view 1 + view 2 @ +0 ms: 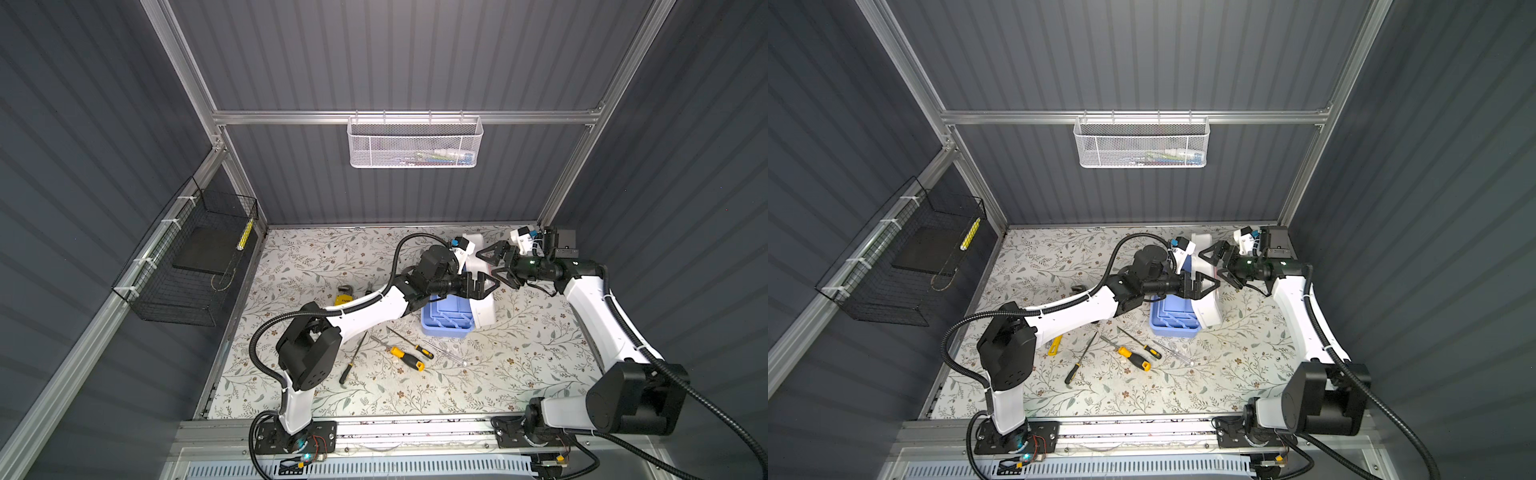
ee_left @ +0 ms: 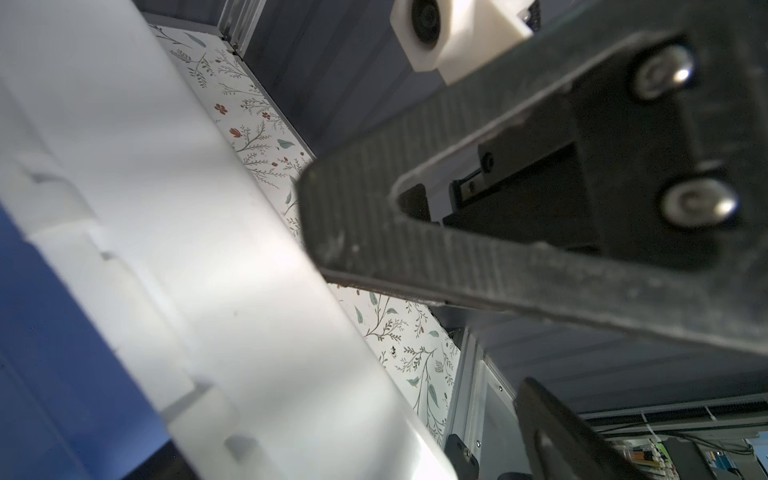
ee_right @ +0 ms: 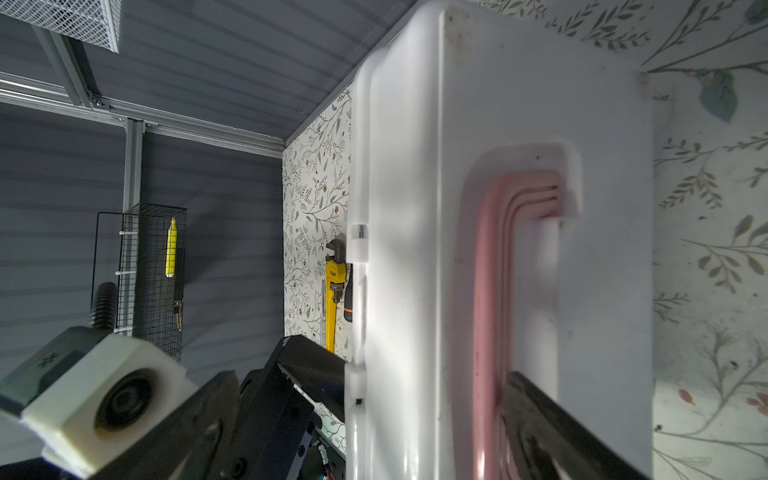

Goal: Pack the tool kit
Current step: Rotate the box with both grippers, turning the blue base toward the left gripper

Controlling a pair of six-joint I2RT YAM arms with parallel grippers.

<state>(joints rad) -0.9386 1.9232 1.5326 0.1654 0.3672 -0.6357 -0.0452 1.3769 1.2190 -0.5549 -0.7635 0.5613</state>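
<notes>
Both spread and empty, my left gripper (image 1: 490,286) and right gripper (image 1: 485,262) flank the raised white plastic lid (image 1: 484,309); right faces its pink handle (image 3: 486,270)

- No text, number or sign can be read.
- A dark marking is seen on the yellow pipe wrench (image 3: 331,307), too blurred to be read.

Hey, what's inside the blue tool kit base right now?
Only its light blue tray shows, with no tools in the visible slots. The left gripper hides the far end.
</notes>
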